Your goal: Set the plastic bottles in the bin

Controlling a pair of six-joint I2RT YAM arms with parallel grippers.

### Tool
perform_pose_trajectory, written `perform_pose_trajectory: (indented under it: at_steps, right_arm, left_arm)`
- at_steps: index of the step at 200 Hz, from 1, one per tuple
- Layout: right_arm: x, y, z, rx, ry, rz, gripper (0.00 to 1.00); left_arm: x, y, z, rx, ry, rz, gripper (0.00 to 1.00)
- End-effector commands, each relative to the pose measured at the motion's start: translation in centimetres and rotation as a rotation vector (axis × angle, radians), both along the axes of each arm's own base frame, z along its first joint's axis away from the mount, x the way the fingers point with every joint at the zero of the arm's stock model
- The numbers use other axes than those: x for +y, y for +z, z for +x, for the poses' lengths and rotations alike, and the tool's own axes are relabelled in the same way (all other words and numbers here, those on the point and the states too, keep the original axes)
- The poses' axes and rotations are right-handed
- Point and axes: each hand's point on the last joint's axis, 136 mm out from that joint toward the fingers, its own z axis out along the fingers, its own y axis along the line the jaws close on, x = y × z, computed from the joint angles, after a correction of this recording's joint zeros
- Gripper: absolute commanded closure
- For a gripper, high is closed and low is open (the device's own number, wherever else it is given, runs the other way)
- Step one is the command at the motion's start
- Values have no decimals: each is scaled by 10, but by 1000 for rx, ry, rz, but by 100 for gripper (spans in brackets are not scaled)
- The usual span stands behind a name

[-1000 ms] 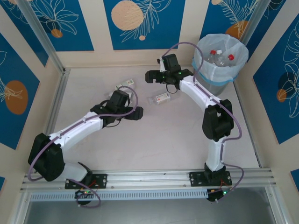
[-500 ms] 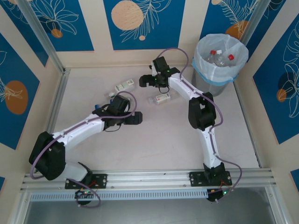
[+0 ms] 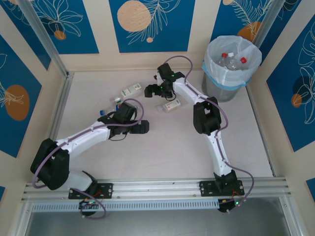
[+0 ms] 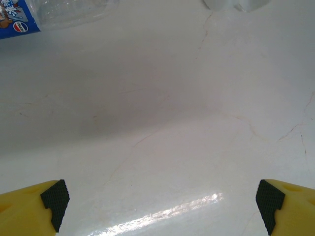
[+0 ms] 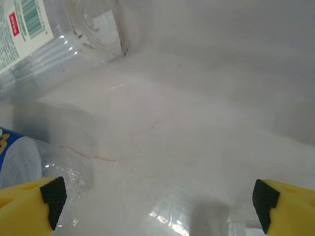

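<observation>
left gripper point(image 4: 161, 201): jaws spread wide, nothing held, over bare table point(image 4: 162, 123). right gripper point(image 5: 157, 199): jaws spread wide, nothing held, low among loose plastic bottles point(image 3: 168, 104) lying on the table, left of the bin point(image 3: 212, 73). bin: far right corner, more bottles inside, red caps point(image 3: 224, 55) showing.

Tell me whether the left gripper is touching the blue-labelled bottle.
Apart. The left wrist view shows bare table between the open left gripper and the blue-labelled bottle.
</observation>
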Motion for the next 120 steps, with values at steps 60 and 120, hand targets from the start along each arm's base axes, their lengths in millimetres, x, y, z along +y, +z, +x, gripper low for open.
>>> perform_pose_trajectory:
  at_steps: [60, 120]
  right_arm:
    - [1, 7, -60, 106, 121, -41, 1]
    - [-31, 42, -97, 49, 79, -71, 1]
  left_arm:
    - [2, 6, 2, -13, 23, -27, 1]
    - [-4, 10, 8, -33, 19, -48, 1]
